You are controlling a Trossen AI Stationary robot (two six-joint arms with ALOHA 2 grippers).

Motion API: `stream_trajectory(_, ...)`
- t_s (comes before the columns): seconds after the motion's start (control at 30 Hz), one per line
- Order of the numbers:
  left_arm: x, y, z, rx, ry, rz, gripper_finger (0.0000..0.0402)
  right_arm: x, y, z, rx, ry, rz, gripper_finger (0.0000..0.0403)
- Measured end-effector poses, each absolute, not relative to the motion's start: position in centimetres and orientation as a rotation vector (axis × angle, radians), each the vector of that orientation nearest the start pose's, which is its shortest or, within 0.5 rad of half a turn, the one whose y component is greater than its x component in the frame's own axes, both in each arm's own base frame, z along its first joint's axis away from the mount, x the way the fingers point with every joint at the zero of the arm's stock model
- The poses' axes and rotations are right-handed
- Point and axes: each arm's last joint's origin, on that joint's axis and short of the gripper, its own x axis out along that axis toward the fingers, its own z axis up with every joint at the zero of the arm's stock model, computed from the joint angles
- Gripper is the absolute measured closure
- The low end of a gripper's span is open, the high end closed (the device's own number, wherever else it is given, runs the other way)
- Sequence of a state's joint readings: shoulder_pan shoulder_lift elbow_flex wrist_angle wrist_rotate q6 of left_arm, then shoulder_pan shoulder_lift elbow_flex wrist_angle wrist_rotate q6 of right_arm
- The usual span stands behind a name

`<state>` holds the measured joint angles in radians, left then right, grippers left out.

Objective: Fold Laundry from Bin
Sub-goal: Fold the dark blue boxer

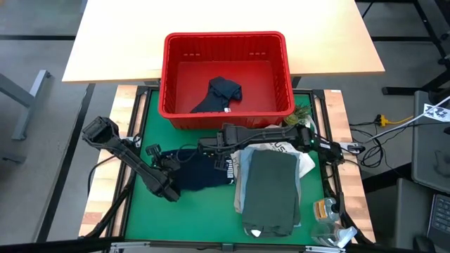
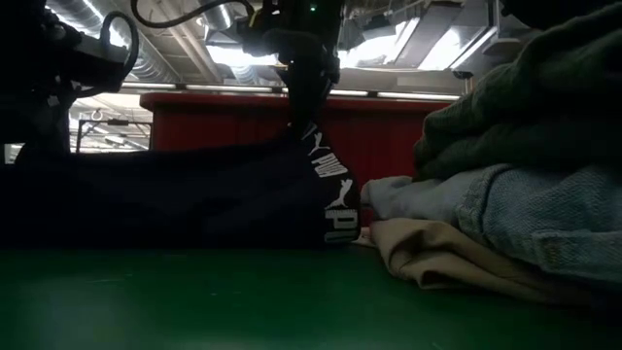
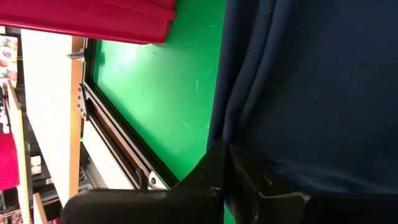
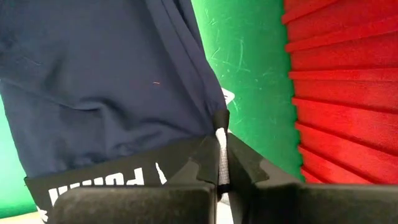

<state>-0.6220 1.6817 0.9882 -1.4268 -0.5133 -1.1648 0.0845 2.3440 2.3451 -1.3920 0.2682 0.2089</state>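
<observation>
From above: my left fingers (image 1: 171, 166) and right fingers (image 1: 223, 147) are both closed on the navy shorts (image 1: 200, 172), which hang over the green desk (image 1: 140, 218) just in front of the red bin (image 1: 225, 42). Stack beside it: olive-green garment (image 1: 271, 190) on top, lighter pieces peeking out under it. One dark garment (image 1: 219, 95) left in the bin. So I judge stack done, shorts mid-fold, one piece to go

Low view: shorts (image 2: 194, 194) draped with white-lettered waistband (image 2: 335, 190) hanging; stack at right shows three layers, olive (image 2: 505, 107), light blue shirt (image 2: 525, 219), beige garment (image 2: 447, 258). Bin wall (image 2: 389, 136) behind

Left wrist: fingers (image 3: 227, 171) pinched shut on navy fabric (image 3: 311, 87), bin corner (image 3: 93, 18) beyond

Right wrist: fingers (image 4: 221, 158) clamped on the shorts' edge (image 4: 106, 81) at the waistband, bin wall (image 4: 348, 93) just beside

Count: 1 bin, 5 garments – 3 stacked, 1 held, 1 in bin
</observation>
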Motion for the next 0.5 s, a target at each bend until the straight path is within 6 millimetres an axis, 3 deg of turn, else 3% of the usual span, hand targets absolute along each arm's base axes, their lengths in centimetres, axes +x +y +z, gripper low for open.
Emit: stream_trajectory(0.5, 19.30, -12.10, 17.61, 0.268, 1.418, 0.871, 0.0260, 46.54, 2.98, 25.91, -0.113, 1.334, -0.337, 0.0373)
